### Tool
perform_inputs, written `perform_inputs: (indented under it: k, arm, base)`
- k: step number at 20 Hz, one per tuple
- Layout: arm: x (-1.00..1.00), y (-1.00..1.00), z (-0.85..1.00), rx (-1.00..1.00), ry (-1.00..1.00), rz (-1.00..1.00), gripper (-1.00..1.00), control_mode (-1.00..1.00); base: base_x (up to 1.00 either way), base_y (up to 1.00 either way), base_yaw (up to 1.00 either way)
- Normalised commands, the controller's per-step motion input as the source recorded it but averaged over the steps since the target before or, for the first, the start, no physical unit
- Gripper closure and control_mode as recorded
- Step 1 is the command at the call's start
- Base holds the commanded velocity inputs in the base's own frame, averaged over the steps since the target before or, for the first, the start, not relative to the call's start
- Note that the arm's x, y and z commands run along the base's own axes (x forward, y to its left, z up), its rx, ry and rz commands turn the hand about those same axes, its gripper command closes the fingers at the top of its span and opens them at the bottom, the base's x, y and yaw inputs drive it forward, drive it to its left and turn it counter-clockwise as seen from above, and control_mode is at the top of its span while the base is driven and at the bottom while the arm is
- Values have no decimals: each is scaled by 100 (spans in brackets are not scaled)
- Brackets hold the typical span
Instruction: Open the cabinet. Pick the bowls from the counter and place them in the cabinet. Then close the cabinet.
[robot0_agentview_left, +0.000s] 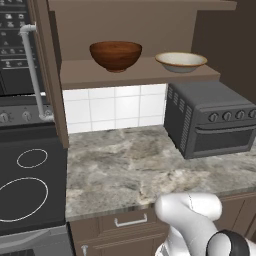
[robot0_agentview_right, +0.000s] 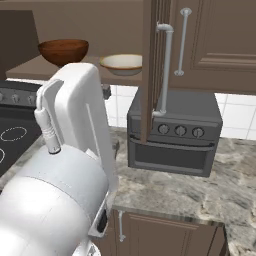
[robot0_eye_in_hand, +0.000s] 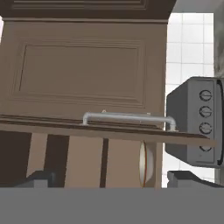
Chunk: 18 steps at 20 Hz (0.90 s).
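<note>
The gripper (robot0_eye_in_hand: 109, 178) stands wide open with nothing between its fingers; the two dark fingertips (robot0_eye_in_hand: 40, 178) show far apart at the bottom of the hand view. The hand is rolled sideways, so the scene there lies on its side. Just ahead of the fingers is the thin edge of an open cabinet door (robot0_eye_in_hand: 105, 130), with its silver bar handle (robot0_eye_in_hand: 127, 118) running along it, close to the gripper but not touched. Behind it is the panelled face of the other door (robot0_eye_in_hand: 83, 72).

The cabinet (robot0_agentview_left: 135, 75) hangs open above the counter (robot0_agentview_left: 145, 170). Both bowls rest on its lower shelf: the deep reddish-brown bowl (robot0_agentview_left: 116, 55) to the left, the shallow cream bowl (robot0_agentview_left: 181, 61) to the right, apart from each other. In the right base view the open door (robot0_agentview_right: 152, 70) swings out edge-on in front of the shelf.

A black toaster oven (robot0_agentview_left: 212, 117) sits on the counter under the shelf, at the right. The stovetop (robot0_agentview_left: 30, 185) lies left of the counter, and a drawer (robot0_agentview_left: 130, 220) sits below the counter's front edge.
</note>
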Motion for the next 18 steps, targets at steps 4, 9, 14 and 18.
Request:
perform_inputs:
  k: [4,9,14,18]
  arm:
    - [64,0,-10,0,1,20,-100,-100]
    - [69,0,-19,0,0,16,-100,-100]
    - [59,0,-9,0,1,12,-100,-100]
    - [51,0,-1,0,1,9,-100,-100]
  base:
    - [0,0,0]
    - [0,0,0]
    - [0,0,0]
    - [0,0,0]
